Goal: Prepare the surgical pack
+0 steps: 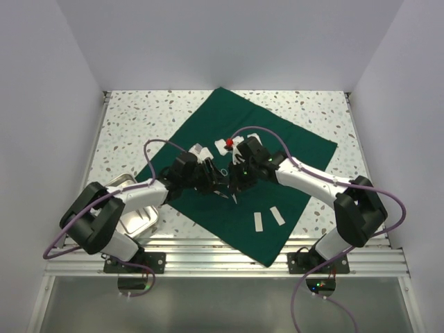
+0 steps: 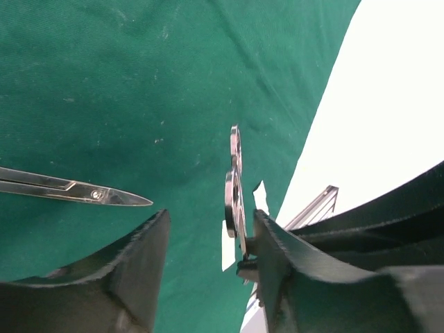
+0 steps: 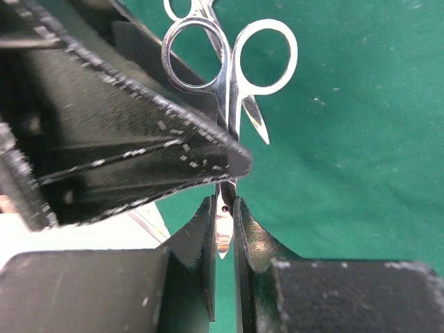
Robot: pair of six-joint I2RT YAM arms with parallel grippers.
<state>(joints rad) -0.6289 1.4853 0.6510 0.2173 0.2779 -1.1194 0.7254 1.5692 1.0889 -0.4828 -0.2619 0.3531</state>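
Right tool point(image 3: 223, 207) is clenched on the scissors point(image 3: 225, 97) blades, rings up. Left tool point(image 2: 211, 225) has jaws apart, straddling the rings; pad contact is unclear. I'd close left squarely before right lets go. Drape point(image 1: 277, 146) lies flat mid-bench point(image 1: 132, 118), one corner at 12 o'clock.

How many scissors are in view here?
2. The upright pair is gripped by the right hand; the flat pair lies on the green drape. More may hide under the arms.
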